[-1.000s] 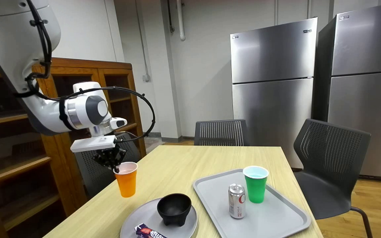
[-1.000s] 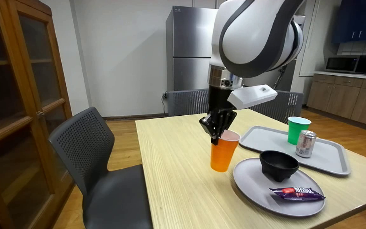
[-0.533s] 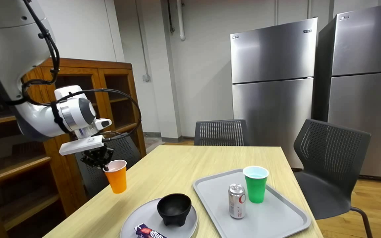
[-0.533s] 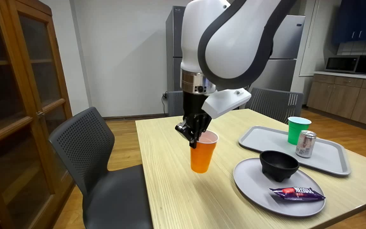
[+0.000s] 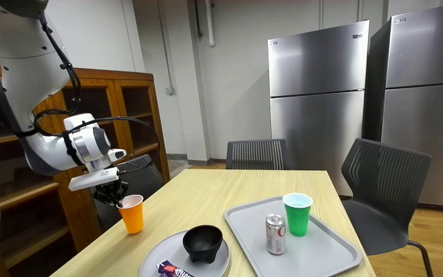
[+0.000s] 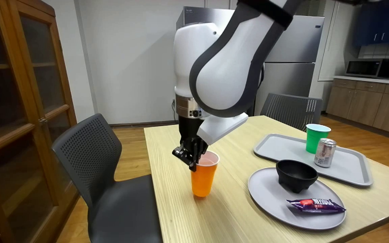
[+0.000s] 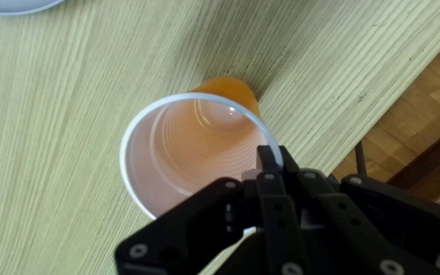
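Note:
My gripper [image 7: 276, 158] is shut on the rim of an orange cup [image 7: 224, 89], one finger inside the wall and the other outside. White-lined and with no contents visible, the cup leans slightly. In both exterior views the gripper [image 5: 119, 204] [image 6: 194, 165] comes down from above at the cup's side. The base of the cup [image 5: 133, 220] [image 6: 202, 180] is very close to the wooden table [image 6: 177, 216]; whether it touches cannot be told.
A grey plate [image 6: 265, 199] bears a black bowl [image 6: 295, 175] and a purple-wrapped bar [image 6: 316, 206]. Beyond it, a grey tray [image 5: 252, 215] holds a silver can [image 5: 275, 234] and a green cup [image 5: 297, 219]. A dark chair [image 6: 89, 168] stands beside the table edge near the gripper.
The gripper has carried the orange cup leftward in both exterior views, away from the plate, then lowered it toward the table. The grip on the rim has stayed the same.

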